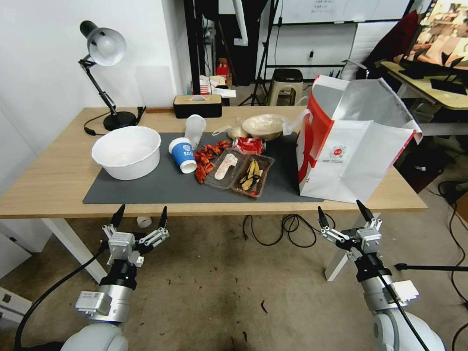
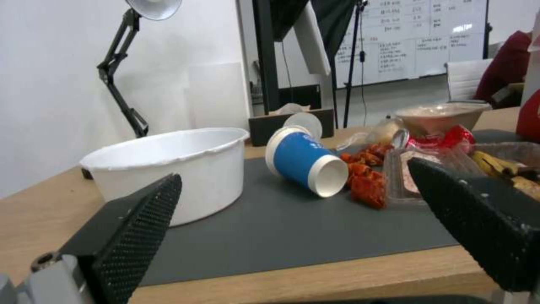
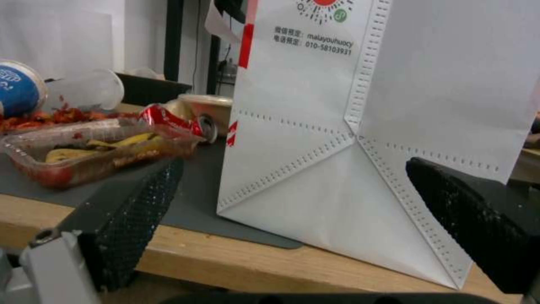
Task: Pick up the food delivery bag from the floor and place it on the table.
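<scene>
The food delivery bag [image 1: 352,141], red and white with a silver lining, stands upright and open on the right end of the table [image 1: 53,175], partly on the dark grey mat [image 1: 161,187]. Its white side [image 3: 337,139] fills much of the right wrist view. My right gripper [image 1: 345,213] is open just in front of the table's front edge, below the bag and apart from it. On the other side my left gripper [image 1: 141,215] hangs open before the same edge with nothing between its fingers. The floor [image 1: 224,287] lies under both arms.
On the mat lie a white bowl [image 1: 126,151], a tipped blue cup [image 1: 183,154], a clear cup [image 1: 194,129], red food scraps [image 1: 207,157], plastic trays [image 1: 239,171], a red drink can and a lidded bowl [image 1: 263,126]. A desk lamp [image 1: 105,53] and tissue box [image 1: 197,105] stand behind. Cables [image 1: 278,228] trail below.
</scene>
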Tool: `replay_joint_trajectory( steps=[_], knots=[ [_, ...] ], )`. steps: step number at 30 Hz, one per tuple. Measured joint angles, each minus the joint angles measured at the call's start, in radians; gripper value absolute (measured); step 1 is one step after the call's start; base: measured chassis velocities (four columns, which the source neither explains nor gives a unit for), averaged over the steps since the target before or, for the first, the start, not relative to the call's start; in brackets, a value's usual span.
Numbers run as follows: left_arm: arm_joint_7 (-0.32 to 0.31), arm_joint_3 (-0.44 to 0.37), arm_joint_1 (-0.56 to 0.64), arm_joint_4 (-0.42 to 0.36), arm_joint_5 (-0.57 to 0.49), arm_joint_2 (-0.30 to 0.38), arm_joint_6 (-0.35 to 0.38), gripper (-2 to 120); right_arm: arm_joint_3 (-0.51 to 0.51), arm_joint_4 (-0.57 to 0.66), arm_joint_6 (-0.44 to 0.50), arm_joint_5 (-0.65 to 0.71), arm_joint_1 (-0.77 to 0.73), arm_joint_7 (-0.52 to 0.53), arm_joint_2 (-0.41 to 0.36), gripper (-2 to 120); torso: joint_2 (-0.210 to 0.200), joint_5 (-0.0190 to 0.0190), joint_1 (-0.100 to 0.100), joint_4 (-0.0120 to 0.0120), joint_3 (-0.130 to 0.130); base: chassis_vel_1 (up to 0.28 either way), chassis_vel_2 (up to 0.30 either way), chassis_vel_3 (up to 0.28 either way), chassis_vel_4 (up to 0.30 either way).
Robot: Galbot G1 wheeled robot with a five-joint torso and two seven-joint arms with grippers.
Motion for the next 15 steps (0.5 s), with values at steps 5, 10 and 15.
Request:
replay_joint_trajectory(
  steps=[5,10,15],
  knots=[
    [0.000,0.000,0.000,0.000,0.000,0.000,0.000,100,0.000,0.000,0.000,0.000,0.000,0.000,0.000,100,0.000,0.0000,0.000,0.0000,0.000,0.000,0.000,0.000,0.000],
    [0.000,0.000,0.000,0.000,0.001,0.000,0.000,100,0.000,0.000,-0.001,0.000,0.000,0.000,0.000,100,0.000,0.0000,0.000,0.0000,0.000,0.000,0.000,0.000,0.000],
    [0.001,0.000,0.000,0.000,0.001,0.000,0.000,100,0.001,0.000,-0.001,0.000,0.000,0.000,0.000,100,0.000,0.0000,0.000,0.0000,0.000,0.000,0.000,0.000,0.000]
  ],
)
